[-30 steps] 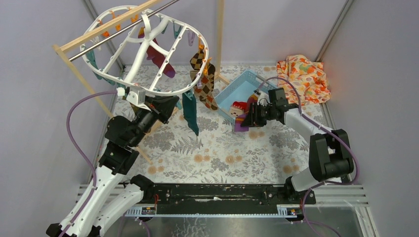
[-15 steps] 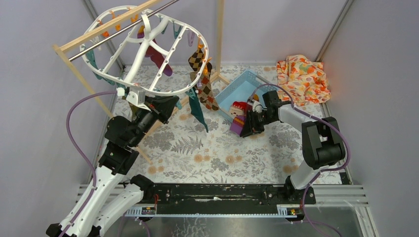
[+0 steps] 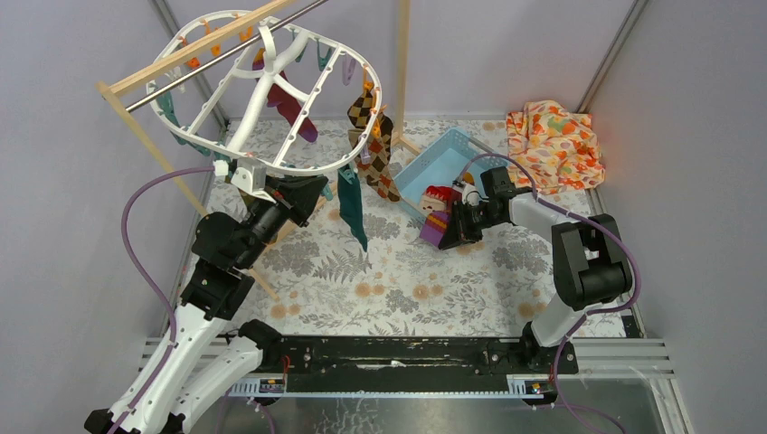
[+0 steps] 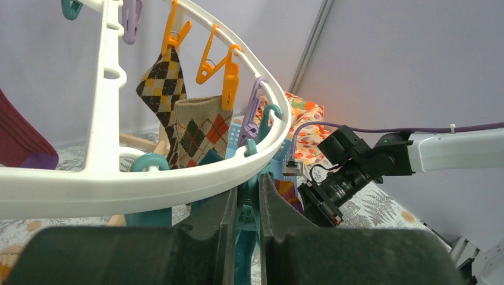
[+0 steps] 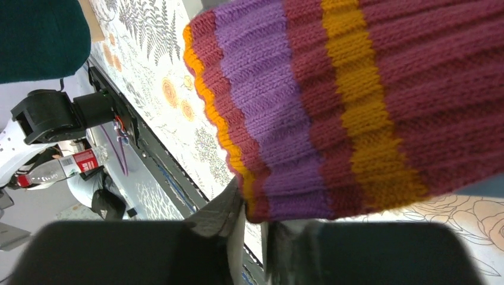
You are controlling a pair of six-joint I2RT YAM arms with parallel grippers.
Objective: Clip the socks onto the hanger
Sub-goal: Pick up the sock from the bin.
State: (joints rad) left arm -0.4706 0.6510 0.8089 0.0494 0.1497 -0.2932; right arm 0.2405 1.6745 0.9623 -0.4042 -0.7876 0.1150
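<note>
Striped sock in my right gripper (image 5: 252, 228), hanger (image 4: 178, 178) held by my left.

My right fingers are pressed together on the cuff of the maroon-purple sock (image 5: 356, 107), low at the near corner of the blue basket (image 3: 443, 163), well right of the white hanger. My left gripper (image 4: 246, 237) pinches what I judge to be a teal peg (image 4: 247, 199) just under the near rim. I think the sock should rise cuff-first to a free peg, with the frame held quiet so it does not swing.
</note>
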